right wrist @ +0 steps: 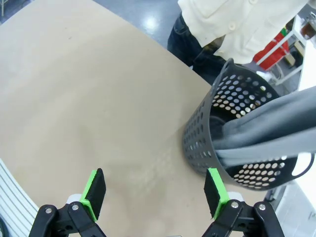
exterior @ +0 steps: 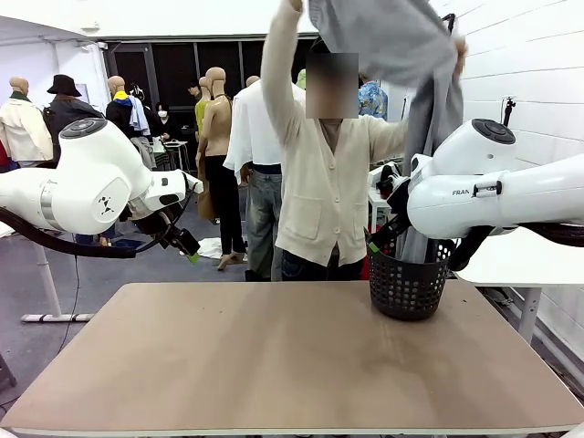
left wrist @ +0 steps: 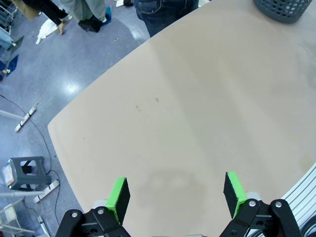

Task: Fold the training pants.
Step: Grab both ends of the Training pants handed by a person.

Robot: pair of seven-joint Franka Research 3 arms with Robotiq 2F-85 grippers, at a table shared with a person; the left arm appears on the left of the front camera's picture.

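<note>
Logged the training pants [exterior: 383, 36] held overhead by the person [exterior: 324, 182] behind middle of tabletop [exterior: 274, 365]. Traced lower end down into black basket [exterior: 408, 287]; saw it bunched inside from right wrist view. Judged folding not yet begun.

Found left claw [left wrist: 175, 187] spread apart, clasping nothing, above bare tabletop. Found right claw [right wrist: 154, 180] likewise apart, just beside basket.

Risks:
- Could snag on basket rim and tip it if hauled up sharply.
- Could drape over right arm [exterior: 474, 196], hanging so close.

Read "FRAN" on right arm; made out no other writing.
</note>
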